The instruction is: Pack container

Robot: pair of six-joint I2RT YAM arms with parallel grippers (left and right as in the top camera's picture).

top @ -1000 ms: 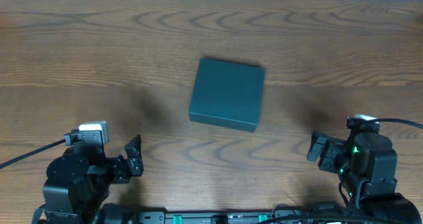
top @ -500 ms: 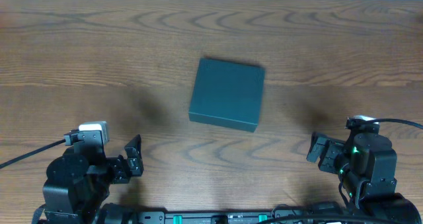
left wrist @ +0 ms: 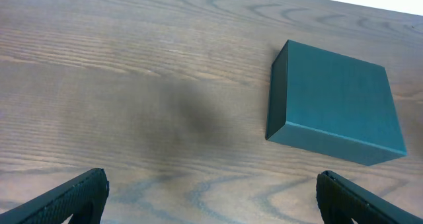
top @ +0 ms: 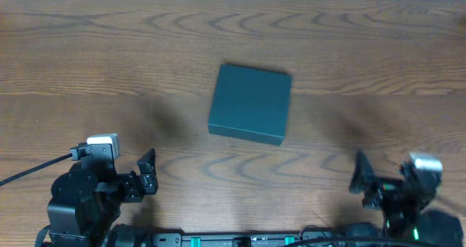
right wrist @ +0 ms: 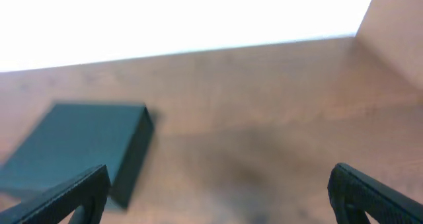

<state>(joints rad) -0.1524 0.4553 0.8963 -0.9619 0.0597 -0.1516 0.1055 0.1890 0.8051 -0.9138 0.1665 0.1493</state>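
Observation:
The dark teal-green container (top: 250, 103) lies shut on the wooden table, near the middle. It also shows in the left wrist view (left wrist: 335, 113) at the upper right and, blurred, in the right wrist view (right wrist: 76, 148) at the lower left. My left gripper (top: 148, 172) is open and empty at the front left, well short of the container. My right gripper (top: 362, 175) is open and empty at the front right, also apart from it. No hand tools show in any view.
The wooden table (top: 109, 65) stretches bare around the container. Its far edge runs along the top of the overhead view. The arm bases and cables sit along the front edge.
My right arm has moved right and toward the front edge, and its wrist view is blurred. The left arm and the container have not moved.

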